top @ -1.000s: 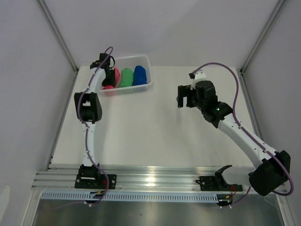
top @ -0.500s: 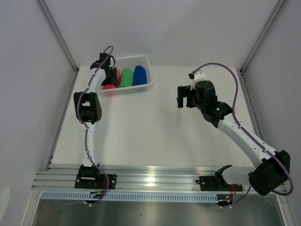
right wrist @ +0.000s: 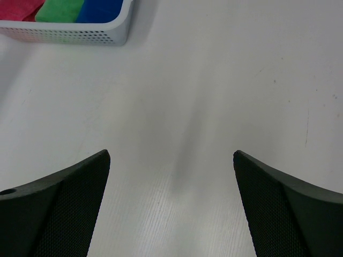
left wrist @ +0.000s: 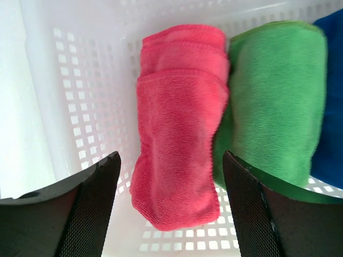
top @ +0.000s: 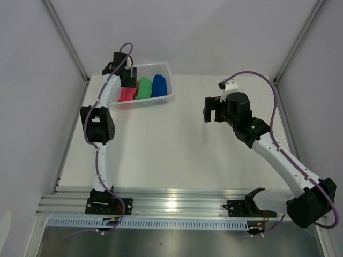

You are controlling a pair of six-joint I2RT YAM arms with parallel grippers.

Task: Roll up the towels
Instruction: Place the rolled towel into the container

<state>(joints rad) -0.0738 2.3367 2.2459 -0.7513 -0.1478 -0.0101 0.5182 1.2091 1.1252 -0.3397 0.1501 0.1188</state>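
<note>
**In the basket (left wrist: 80,80): pink-red towel (left wrist: 179,139) let go**

We note the left gripper (left wrist: 171,160) now lifted clear, fingers (left wrist: 96,214) spread wide either side of it. Green towel (left wrist: 273,101), blue towel (left wrist: 331,107) alongside. Right gripper (right wrist: 171,160), as before, gapes over the table (right wrist: 214,80).

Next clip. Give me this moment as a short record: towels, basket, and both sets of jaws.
towels: pink-red towel, green towel, blue towel, each bundled up, side by side
container: white mesh basket, far left of table, holds all three
left jaws: open, straddling the pink-red towel from above, not gripping
right jaws: open, empty, over the table
</note>
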